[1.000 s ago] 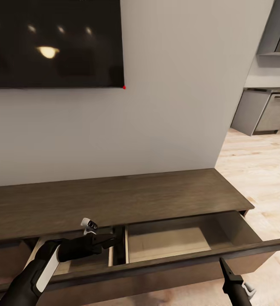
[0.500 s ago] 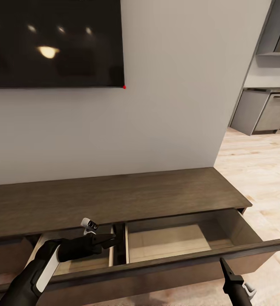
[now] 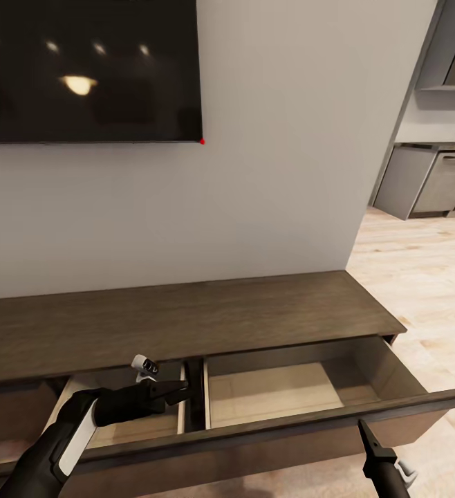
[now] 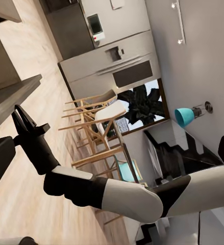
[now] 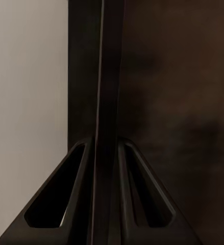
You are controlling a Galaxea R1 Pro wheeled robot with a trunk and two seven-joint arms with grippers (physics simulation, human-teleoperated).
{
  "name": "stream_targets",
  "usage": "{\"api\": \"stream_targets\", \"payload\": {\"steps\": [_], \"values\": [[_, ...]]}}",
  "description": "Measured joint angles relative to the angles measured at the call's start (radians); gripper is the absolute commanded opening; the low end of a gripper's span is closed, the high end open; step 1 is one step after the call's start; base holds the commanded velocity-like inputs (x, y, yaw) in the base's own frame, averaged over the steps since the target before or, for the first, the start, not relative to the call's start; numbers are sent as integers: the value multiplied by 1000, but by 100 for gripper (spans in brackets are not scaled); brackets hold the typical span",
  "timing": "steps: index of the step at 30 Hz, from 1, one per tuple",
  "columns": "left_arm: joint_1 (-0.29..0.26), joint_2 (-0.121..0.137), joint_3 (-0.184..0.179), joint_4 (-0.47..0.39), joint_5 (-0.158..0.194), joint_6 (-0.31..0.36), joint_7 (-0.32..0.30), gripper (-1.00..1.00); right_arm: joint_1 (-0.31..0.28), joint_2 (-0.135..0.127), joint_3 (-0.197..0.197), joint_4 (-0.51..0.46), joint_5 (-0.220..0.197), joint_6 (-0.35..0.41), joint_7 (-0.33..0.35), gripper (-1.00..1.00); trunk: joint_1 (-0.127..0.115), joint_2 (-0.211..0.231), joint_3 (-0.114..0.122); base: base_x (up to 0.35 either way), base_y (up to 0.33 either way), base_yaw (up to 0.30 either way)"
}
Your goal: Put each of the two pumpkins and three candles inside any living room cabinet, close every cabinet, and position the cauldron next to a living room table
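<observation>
Cabinet (image 3: pixel 186 325) runs across the lower frame in the head view, its long drawer (image 3: pixel 269 422) pulled out, pale insides bare. Your left hand (image 3: pixel 179 392) sits lower left over the drawer's left compartment by the divider; can't tell if its fingers are spread or together. Your right hand (image 3: pixel 367 436), lower right, is at the drawer's front panel; the right wrist view shows its fingers (image 5: pixel 83 204) pinching the panel's edge. TV (image 3: pixel 89 69) upper left on the wall.
</observation>
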Motion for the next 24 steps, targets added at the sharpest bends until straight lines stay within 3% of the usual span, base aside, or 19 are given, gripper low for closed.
{"api": "stream_targets", "payload": {"steps": [24], "values": [[0,-1,0,0,0,0,0,100,0,0,-7,0,-1,0,-1,-100,0,0,0,-49,0,0]]}}
